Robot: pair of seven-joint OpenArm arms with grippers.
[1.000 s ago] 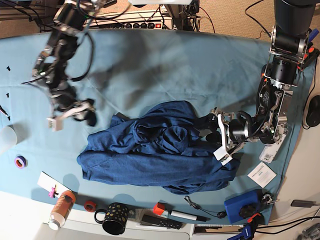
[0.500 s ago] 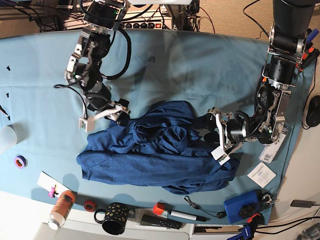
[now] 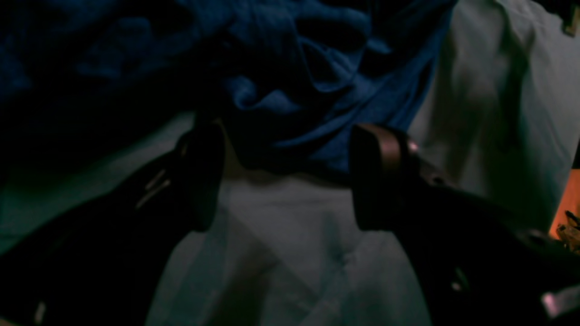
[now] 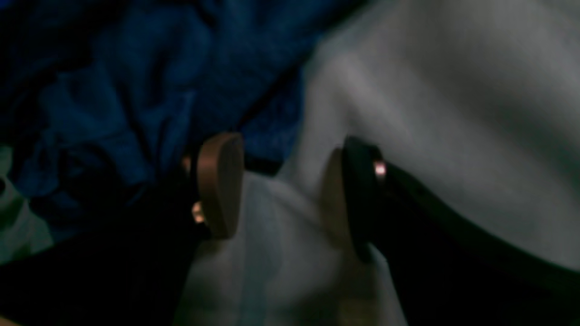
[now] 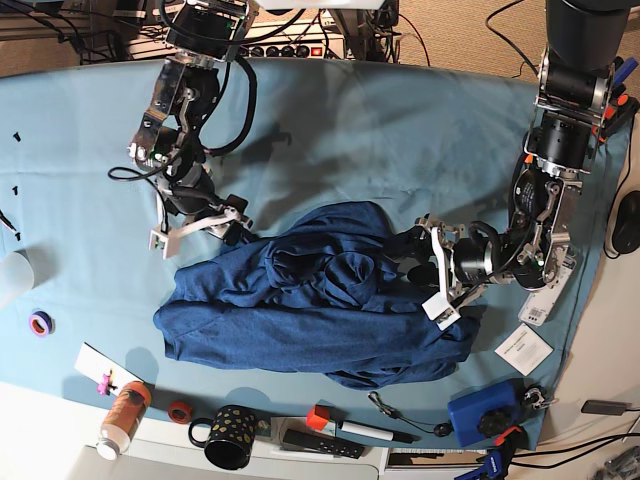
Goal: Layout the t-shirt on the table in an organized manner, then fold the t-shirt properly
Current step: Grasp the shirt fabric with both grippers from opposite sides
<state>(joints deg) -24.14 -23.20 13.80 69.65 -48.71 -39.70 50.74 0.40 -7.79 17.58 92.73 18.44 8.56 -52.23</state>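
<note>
Shirt [image 5: 310,305]: dark navy, crumpled in a wide heap at mid-table, nearer the front edge; folds and ridges bunched at centre, smoother panel along the lower left. Table [image 5: 400,130]: light teal cloth, faintly creased, bare across the far half. Left gripper [image 5: 432,268]: at the heap's right edge, jaws spread, low over the cloth, fabric just ahead of the pads [image 3: 378,176]; contact not discernible. Right gripper [image 5: 203,226]: at the heap's upper-left corner, jaws spread, one pad [image 4: 219,183] beside the navy edge; nothing pinched. Front edge: mug [image 5: 228,436], bottle [image 5: 124,418], tape rolls [image 5: 40,323], marker [image 5: 365,431], blue box [image 5: 485,412]. Beyond the table: beige carpet [image 5: 470,30], cables. Wrist views dark and blurred; garment outline, sleeves and collar indistinguishable.
</note>
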